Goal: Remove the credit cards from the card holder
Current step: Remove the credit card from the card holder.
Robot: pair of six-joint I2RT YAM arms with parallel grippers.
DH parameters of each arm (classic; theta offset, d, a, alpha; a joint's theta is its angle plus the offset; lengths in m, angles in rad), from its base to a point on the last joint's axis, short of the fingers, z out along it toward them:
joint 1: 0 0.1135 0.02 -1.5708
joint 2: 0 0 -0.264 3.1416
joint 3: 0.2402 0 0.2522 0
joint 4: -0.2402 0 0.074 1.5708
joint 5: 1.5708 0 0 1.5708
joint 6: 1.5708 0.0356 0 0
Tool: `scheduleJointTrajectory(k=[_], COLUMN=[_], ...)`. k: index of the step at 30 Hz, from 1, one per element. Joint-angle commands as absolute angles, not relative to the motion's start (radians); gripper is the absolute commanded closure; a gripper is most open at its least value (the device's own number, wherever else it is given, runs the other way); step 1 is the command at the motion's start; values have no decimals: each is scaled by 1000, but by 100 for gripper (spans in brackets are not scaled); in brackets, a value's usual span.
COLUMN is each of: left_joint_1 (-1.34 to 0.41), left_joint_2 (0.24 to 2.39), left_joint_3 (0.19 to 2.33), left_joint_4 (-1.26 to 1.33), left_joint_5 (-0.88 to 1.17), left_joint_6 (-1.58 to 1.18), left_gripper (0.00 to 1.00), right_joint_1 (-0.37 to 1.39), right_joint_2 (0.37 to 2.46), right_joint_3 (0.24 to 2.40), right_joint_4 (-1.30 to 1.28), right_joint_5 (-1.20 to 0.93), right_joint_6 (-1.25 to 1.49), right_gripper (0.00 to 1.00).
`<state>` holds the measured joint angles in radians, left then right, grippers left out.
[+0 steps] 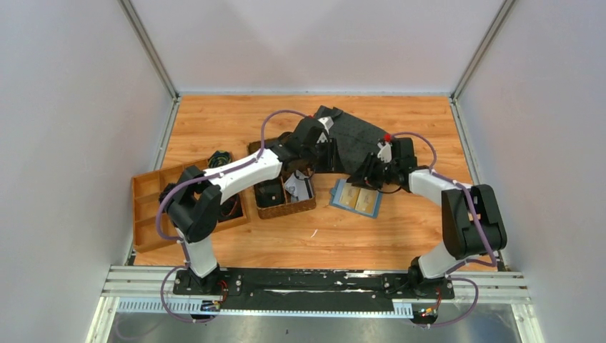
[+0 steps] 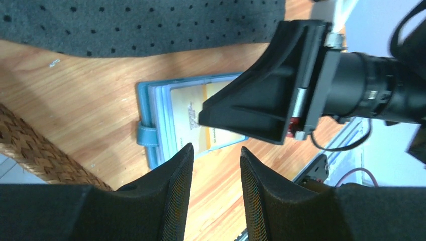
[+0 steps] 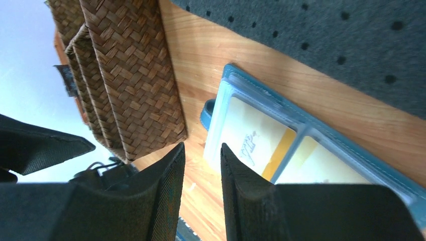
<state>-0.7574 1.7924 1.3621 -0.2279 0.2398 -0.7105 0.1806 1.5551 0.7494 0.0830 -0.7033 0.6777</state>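
Note:
The blue-teal card holder (image 1: 355, 198) lies open and flat on the wooden table, with two pale yellow credit cards (image 1: 367, 200) showing in its slots. In the left wrist view the card holder (image 2: 153, 125) and a card (image 2: 187, 114) lie just beyond my left gripper (image 2: 216, 150), which is open and empty. The right gripper's finger (image 2: 261, 95) hangs over the holder's far half. In the right wrist view my right gripper (image 3: 202, 146) is open by a narrow gap with nothing in it, beside the edge of the holder (image 3: 261, 90) and above a card (image 3: 251, 135).
A dark grey dotted cloth (image 1: 357, 139) lies just behind the holder. A brown woven basket (image 1: 282, 189) holding small items stands to its left, close to the left arm. A wooden divided tray (image 1: 154, 207) sits at the far left.

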Motion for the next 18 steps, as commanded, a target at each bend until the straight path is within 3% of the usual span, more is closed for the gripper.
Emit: scheduleJointTrajectory(k=[1,5,11,18], left_joint_1=[-756,-771,-781,-782], left_joint_2=[1800,1849,1970,2030], left_joint_3=[1336,1355,1372,1356], left_joint_4=[-250,-219,-180,-135], left_joint_5=[245,315,366,375], left_joint_6=[-685,-680,-702,-701], left_gripper=[58,59,74,76], right_joint_1=[178,129,98,86], right_joint_2=[1468,1423,1465,1509], right_joint_3=[791,738,607,550], right_joint_4=[-70,-93,90,191], right_joint_5=[-581,-577,-700,-743], right_joint_6=[561,538,655,702], right_gripper=[65,65,78,73])
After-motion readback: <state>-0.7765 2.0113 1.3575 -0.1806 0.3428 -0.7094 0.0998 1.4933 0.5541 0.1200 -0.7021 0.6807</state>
